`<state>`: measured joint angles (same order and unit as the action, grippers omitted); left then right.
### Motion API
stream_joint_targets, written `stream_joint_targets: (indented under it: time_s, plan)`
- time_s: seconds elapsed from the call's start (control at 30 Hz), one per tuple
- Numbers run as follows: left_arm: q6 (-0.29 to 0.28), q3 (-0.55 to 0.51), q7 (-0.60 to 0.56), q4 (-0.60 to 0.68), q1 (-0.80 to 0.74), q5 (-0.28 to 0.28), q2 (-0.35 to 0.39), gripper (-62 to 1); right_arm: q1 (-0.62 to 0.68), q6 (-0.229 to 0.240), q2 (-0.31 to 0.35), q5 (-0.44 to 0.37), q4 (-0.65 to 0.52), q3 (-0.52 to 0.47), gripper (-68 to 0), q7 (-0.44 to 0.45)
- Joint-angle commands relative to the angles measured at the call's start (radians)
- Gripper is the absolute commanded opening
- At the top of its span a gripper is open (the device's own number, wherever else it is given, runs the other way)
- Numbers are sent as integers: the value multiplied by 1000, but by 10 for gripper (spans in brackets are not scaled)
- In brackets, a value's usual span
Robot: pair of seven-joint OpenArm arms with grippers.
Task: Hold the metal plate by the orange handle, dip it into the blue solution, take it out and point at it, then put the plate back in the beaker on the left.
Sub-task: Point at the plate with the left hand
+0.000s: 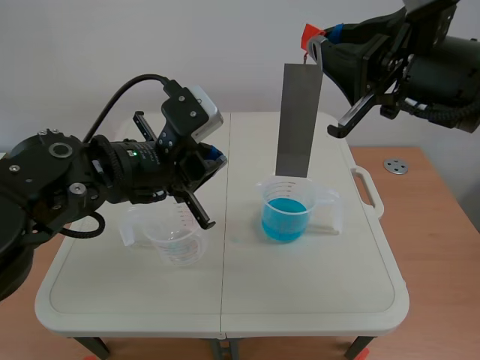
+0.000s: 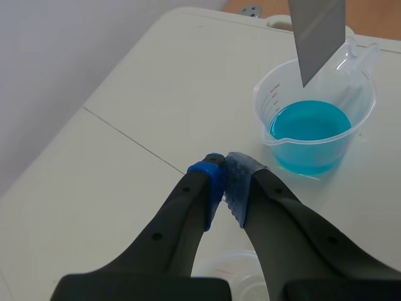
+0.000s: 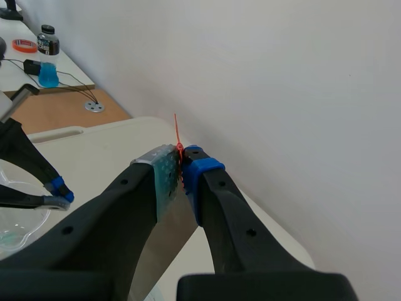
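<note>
Status: mid-task. The right gripper (image 3: 181,164) is clamped on the orange handle (image 1: 312,33), with that arm raised high over the far right part of the table (image 1: 300,292). The metal plate (image 1: 299,120) hangs straight down from it, free in the air. Its lower edge is about level with the rim of the blue beaker (image 1: 309,196), which stands near the table's middle, just right of the seam. The plate is directly over the blue solution (image 1: 283,217), and in the left wrist view its corner is clear of the liquid.

I can't tell whether the dip is done. The left gripper (image 2: 224,179) is closed on nothing, pads together. It sits low over the left half of the table, aimed toward the blue beaker and the plate's lower end. That reads to me as the pointing step, so my guess is the dip is done.

Left to do: return the plate to the empty beaker (image 1: 176,241). It sits on the left half, nearer the front edge, partly under the left arm.

Plate:
- long narrow flat strip, hanging plumb
- dull uniform grey, square-cut lower edge
- no blue film or drips visible
- handle is a small orange tab at the top end
</note>
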<state>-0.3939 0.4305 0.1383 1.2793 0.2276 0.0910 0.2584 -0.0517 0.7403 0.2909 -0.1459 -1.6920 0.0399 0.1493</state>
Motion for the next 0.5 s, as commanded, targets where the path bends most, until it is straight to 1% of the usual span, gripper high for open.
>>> stream_joint_targets:
  time_s: [0.0, 0.07, 0.13, 0.2, 0.4, 0.47]
  plan:
    - [6, 9, -16, 0, 21, 10, -15, -584, -18, 5, 3, -14, -14, 1, -662, 18]
    - [8, 22, -19, -27, 39, 34, -31, -584, -18, 5, 3, -14, -14, 1, -662, 18]
    - [10, 29, -30, -49, 53, 35, -41, -584, -18, 5, 3, -14, -14, 1, -662, 18]
    - [10, 34, -45, -66, 66, 48, -48, -584, -18, 5, 3, -14, -14, 1, -662, 18]
    - [18, 41, -56, -120, 99, 122, -75, -584, -18, 5, 3, -10, -14, 1, -662, 18]
    - [18, 41, -68, -140, 108, 132, -80, -584, -18, 5, 3, -10, -14, 1, -662, 18]
